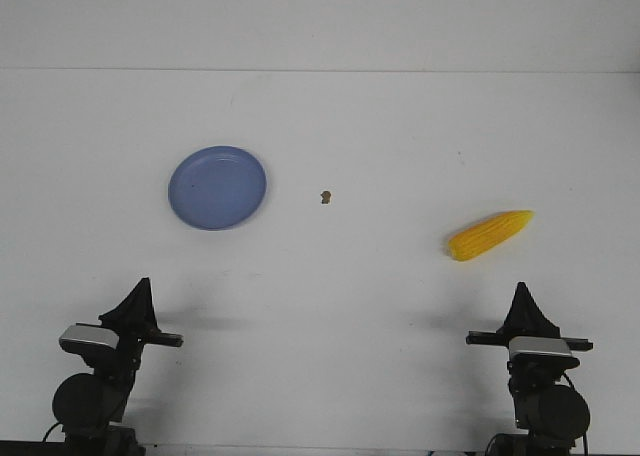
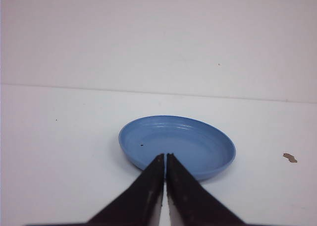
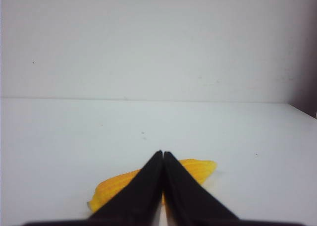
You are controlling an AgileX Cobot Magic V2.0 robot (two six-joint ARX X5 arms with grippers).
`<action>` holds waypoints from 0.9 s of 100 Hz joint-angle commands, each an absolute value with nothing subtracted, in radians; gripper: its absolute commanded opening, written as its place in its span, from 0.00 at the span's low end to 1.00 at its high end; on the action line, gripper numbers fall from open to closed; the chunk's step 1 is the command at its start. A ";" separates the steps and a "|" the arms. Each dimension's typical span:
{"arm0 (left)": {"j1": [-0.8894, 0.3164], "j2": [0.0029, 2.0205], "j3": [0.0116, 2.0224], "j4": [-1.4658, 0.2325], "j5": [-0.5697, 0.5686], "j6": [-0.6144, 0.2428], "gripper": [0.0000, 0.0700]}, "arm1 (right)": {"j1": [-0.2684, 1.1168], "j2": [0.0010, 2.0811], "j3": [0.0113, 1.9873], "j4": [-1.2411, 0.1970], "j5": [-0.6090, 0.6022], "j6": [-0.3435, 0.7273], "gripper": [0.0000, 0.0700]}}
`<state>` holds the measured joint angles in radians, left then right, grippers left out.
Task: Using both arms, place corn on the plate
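Two arms are sitting low at the near edge of the table, and nothing's being held so far. Left pincer is clenched with its tips pressed together, pointing straight at the plate, which is lying on the left half of the table. Right pincer is clenched too, empty, aiming at the corn over on the right side, well apart from the plate. A small brown crumb is sitting between them, nearer the plate.

So I'm guessing the step in hand is the right arm going for the corn. It's lying diagonally, thin tip pointing away and to the right, fat end nearer the middle. To do this well, I'd be opening the right pincer wide before dropping in, turning the wrist so the jaws are crossing the cob rather than running along it, and grabbing around the thick middle so it's not rolling or tipping. Then it's either a long carry across or a handoff to the left arm.
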<state>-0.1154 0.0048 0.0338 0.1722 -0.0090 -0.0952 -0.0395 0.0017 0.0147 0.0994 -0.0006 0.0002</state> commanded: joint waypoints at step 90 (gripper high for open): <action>-0.114 0.003 0.063 0.177 -0.010 -0.096 0.02 | -0.039 0.001 0.021 0.174 0.000 0.070 0.00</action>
